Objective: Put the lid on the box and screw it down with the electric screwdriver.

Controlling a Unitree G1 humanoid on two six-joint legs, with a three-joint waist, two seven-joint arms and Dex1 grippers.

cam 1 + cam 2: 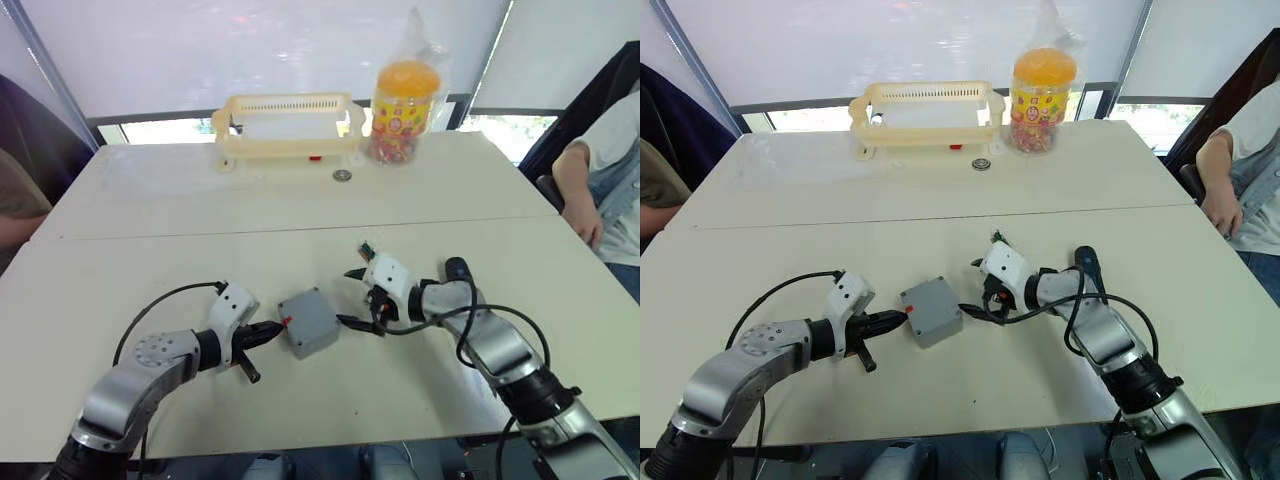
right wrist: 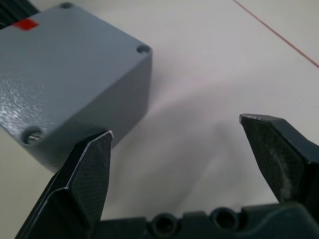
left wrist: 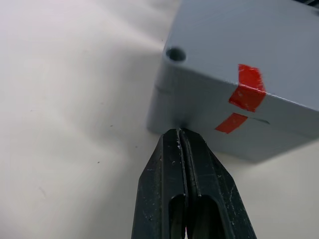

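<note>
Box [image 1: 308,322] sits closed on the tabletop [image 1: 150,200] between the two arms, its lid [image 2: 55,64] already seated on top with a red tape mark across one edge and a screw showing in at least one corner hole. Left gripper [image 1: 268,331] has its fingers pressed together, empty, tips touching the box's side wall; right gripper [image 1: 356,322] waits just beside the opposite side, fingers spread wide and holding nothing. Both seem about equally near, so either could steady it.
</note>
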